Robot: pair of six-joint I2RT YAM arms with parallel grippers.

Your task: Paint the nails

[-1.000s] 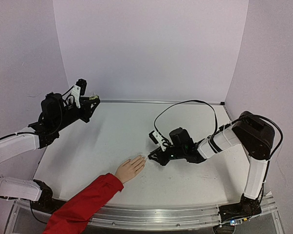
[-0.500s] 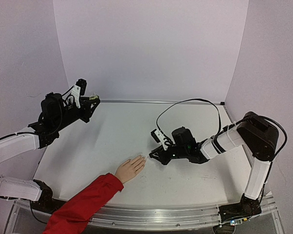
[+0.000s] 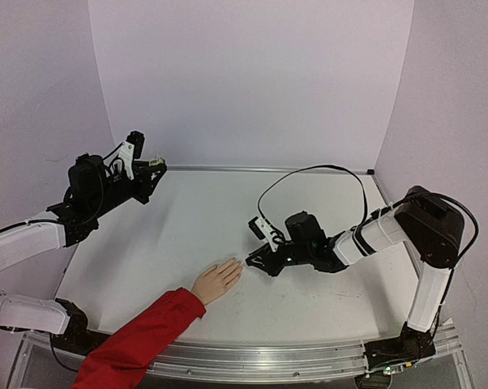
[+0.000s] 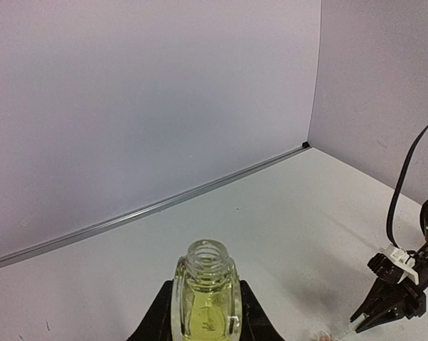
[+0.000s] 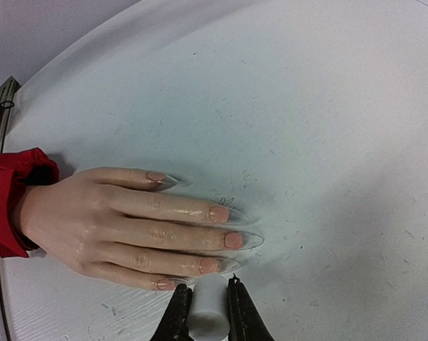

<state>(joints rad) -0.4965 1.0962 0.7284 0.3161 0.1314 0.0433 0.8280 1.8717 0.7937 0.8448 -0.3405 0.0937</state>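
Observation:
A peach-coloured hand [image 3: 217, 281] with a red sleeve [image 3: 139, 340] lies flat on the white table. Its nails [image 5: 233, 240] are long, pale and pointed, with the fingertips towards my right gripper. My right gripper [image 5: 207, 285] is shut on a white cap [image 5: 209, 312], just beside the lower fingers' nails; any brush under the cap is hidden. In the top view this gripper [image 3: 250, 263] sits low at the fingertips. My left gripper [image 3: 155, 164] is raised at the far left, shut on an uncapped bottle of yellow-green liquid [image 4: 207, 295], held upright.
A black cable [image 3: 309, 174] loops above the right arm. A metal strip [image 4: 150, 209] marks where the table meets the back wall. The right arm's gripper [image 4: 392, 302] shows at the lower right of the left wrist view.
The right arm's wrist shifted slightly to the right and then back a little, its tip staying by the fingertips. Neither the left arm nor the hand has moved.

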